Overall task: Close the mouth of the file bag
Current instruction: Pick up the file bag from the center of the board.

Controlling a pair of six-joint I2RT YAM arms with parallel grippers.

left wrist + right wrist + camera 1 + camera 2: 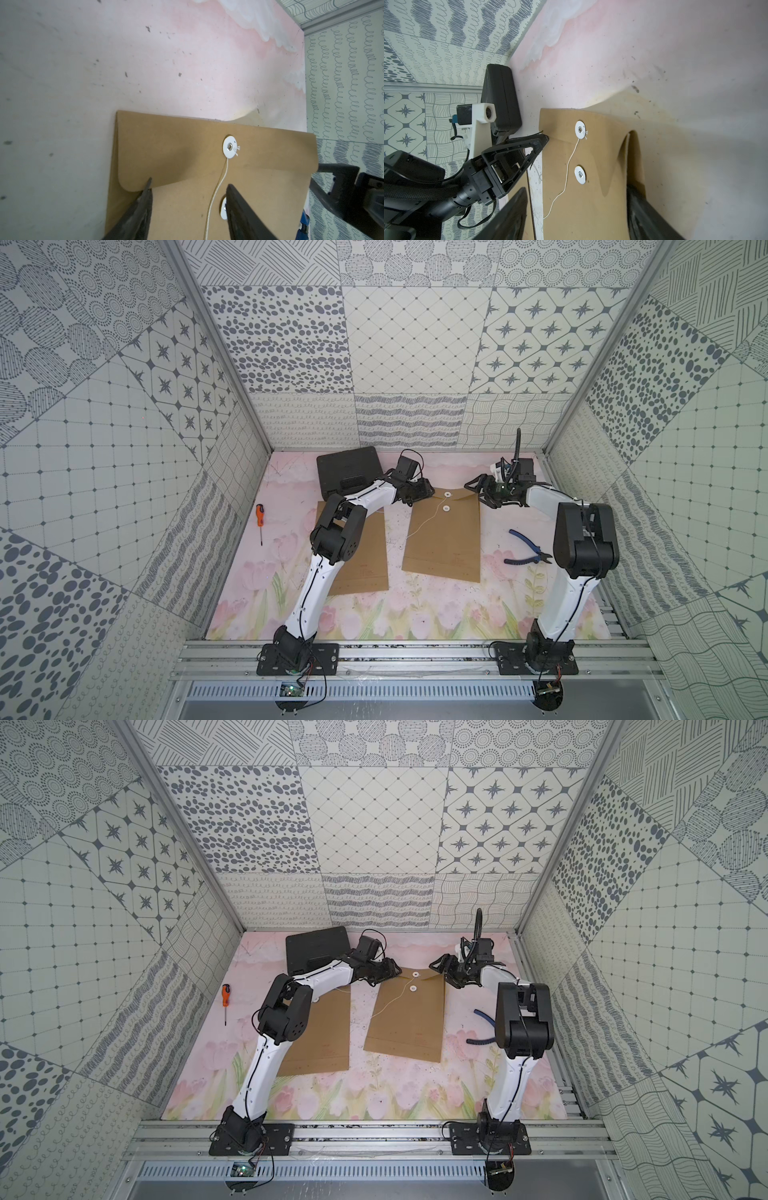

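- File bag (444, 543): brown kraft envelope, flat on the counter (436, 614) between the two arms, mouth end toward the far wall.
- Flap (176, 153): folded down over the body; flat on the left arm's side, bowed up off the paper at the raised corner (633, 149) on the right arm's side.
- Closure: upper button (229, 147) on the flap, lower button (580, 174) on the body, string (569, 164) tied at the upper one and trailing loose down the face; not yet wound.
- Left gripper (189, 184): fingers apart, nothing held, low over the flap's free edge; one tip at that edge, the other beside the lower button.
- Right gripper (478, 493): fingers apart, nothing held, at the bag's opposite side next to the bowed part.
- Handling, as judged: light and thin, springy along the crease, prone to sliding on the smooth counter under a sideways push. Best pressed from above near the crease; string limp and fine, best pinched near its free end.
- Nearby, not involved: second envelope (361, 556), screwdriver (260, 516), pliers (528, 551), black case (347, 468).
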